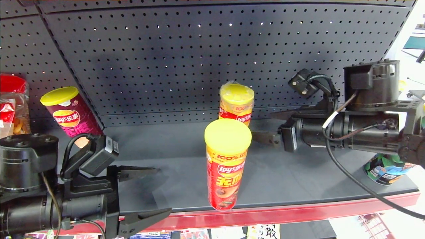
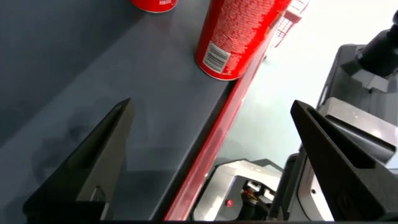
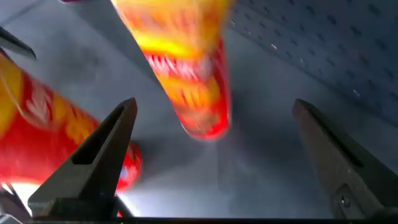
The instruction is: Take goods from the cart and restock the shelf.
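Front can (image 1: 227,166) and rear can (image 1: 236,104) stood on the shelf (image 1: 172,146); left gripper (image 1: 159,191) and right gripper (image 1: 264,126) gaped empty

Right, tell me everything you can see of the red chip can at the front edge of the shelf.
The front can is a tall cylinder in a glossy red printed wrap with yellow lettering, capped by a yellow plastic-looking lid; a barcode shows near its base. It stands upright at the front edge of the dark shelf, just behind the red lip. Only the shelf touches it; the left gripper and right gripper, both open, are clear of it.
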{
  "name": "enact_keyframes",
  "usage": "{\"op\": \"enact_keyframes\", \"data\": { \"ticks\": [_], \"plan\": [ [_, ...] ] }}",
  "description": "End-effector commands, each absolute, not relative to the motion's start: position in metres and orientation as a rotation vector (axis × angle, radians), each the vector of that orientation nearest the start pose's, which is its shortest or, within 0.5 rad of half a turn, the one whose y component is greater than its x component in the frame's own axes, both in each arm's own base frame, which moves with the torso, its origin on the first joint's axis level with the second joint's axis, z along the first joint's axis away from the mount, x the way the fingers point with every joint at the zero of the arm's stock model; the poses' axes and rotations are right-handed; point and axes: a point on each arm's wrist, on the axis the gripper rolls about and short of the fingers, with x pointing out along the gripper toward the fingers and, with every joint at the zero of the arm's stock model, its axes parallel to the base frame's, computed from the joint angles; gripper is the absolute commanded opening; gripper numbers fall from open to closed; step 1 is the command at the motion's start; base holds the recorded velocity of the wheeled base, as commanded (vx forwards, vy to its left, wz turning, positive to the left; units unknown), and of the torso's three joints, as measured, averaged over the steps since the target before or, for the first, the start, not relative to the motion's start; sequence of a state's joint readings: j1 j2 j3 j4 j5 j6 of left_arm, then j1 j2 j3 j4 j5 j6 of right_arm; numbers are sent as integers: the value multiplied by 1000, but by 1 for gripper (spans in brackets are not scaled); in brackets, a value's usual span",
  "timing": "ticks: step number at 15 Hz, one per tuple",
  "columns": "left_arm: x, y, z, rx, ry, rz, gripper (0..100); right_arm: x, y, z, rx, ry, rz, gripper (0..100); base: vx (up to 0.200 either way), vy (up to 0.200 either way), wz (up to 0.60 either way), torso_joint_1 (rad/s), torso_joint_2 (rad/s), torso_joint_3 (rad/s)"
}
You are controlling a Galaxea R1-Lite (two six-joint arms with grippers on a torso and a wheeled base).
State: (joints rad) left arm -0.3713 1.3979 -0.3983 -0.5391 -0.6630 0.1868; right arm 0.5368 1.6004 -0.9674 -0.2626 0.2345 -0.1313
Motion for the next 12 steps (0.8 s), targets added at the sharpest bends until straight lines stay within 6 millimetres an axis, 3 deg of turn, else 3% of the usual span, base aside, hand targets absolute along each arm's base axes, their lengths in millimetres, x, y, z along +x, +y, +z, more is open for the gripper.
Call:
{"op": "enact_keyframes", "data": {
  "ticks": [1, 2, 9, 12],
  "plan": [
    [180, -87, 143, 102, 394, -1058, 100, 223, 136, 223, -179, 314, 773, 100, 0, 0, 0, 0, 0, 0],
    [180, -87, 143, 102, 394, -1058, 100, 223, 136, 223, -179, 314, 773, 100, 0, 0, 0, 0, 0, 0],
    [185, -119, 126, 169, 485, -1069, 100, 117, 75, 181, -185, 347, 783, 100, 0, 0, 0, 0, 0, 0],
    [199, -128, 117, 186, 525, -1039, 100, 97, 62, 181, -176, 292, 765, 100, 0, 0, 0, 0, 0, 0]
  ]
}}
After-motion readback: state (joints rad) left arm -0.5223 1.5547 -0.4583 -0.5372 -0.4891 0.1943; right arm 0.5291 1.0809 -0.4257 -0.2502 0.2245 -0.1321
